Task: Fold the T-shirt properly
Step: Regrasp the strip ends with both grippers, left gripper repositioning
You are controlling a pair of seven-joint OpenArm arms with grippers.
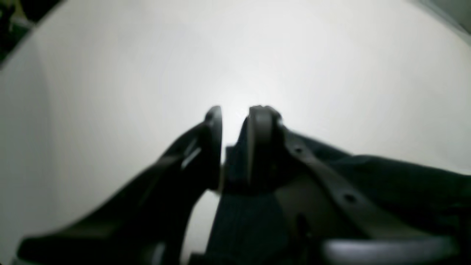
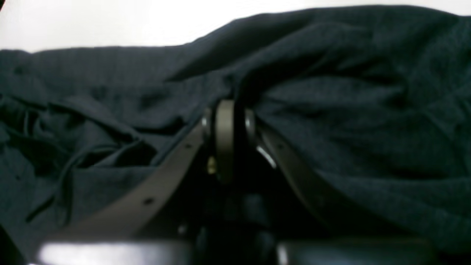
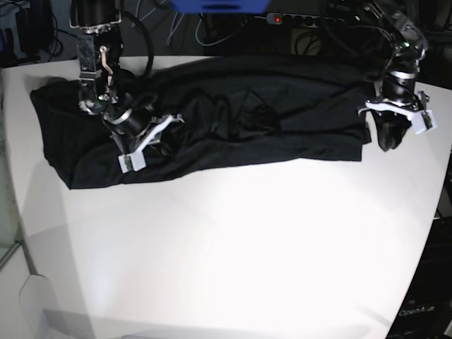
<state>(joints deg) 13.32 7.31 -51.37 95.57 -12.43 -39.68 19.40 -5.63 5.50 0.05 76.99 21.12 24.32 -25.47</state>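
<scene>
Item: T-shirt, black, long-sleeved, thin soft fabric, lying spread in a wide rumpled band across the far half of a white table, reaching from near the table's left edge almost to its right edge; surface wrinkled, with loose folds bunched toward the middle and left. Near half of the table bare white. Right gripper, at the left of the base view, lowered onto the left part of the garment; in its wrist view the right gripper has its fingertips pressed together with a ridge of the T-shirt pinched up between them, cloth heaped on both sides. Left gripper, at the right of the base view, set at the garment's right end, pointing down toward the table edge; in its wrist view the left gripper shows a narrow gap at the tips, with dark fabric of the T-shirt lying below the fingers and trailing off to the right over the table. Background, far side: cables and a power strip beyond the table.
</scene>
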